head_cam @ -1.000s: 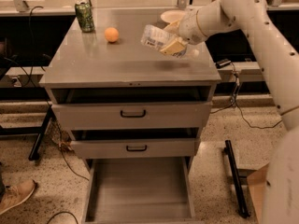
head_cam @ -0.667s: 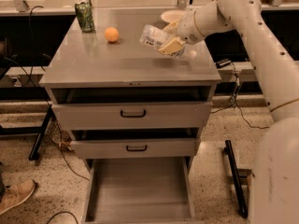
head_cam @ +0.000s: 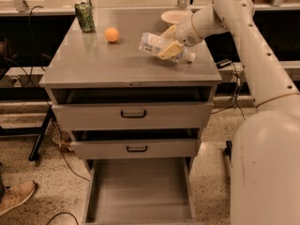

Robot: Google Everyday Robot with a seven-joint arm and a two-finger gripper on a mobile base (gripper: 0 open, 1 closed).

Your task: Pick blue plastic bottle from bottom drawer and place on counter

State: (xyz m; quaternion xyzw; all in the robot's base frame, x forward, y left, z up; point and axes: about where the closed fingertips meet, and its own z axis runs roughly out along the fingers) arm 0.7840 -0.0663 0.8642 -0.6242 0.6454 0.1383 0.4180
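The blue plastic bottle (head_cam: pixel 157 45) is pale and translucent and lies tilted, cap end toward the right, over the right part of the counter (head_cam: pixel 112 62). My gripper (head_cam: pixel 169 42) is opening around the bottle, one finger (head_cam: pixel 169 49) across its near side. I cannot tell whether the bottle touches the counter or hangs just above it. The bottom drawer (head_cam: pixel 139 191) is pulled out below and its flat floor is bare.
A green patterned soda can (head_cam: pixel 85 16) stands at the counter's back left. An orange ball (head_cam: pixel 111 34) lies next to it. A pale plate (head_cam: pixel 174 17) sits at the back right behind my gripper. Two upper drawers (head_cam: pixel 133 115) are partly open. A shoe (head_cam: pixel 16 195) is at lower left.
My gripper and the bottle have shifted slightly left and down over the counter. Everything else stays as it was.
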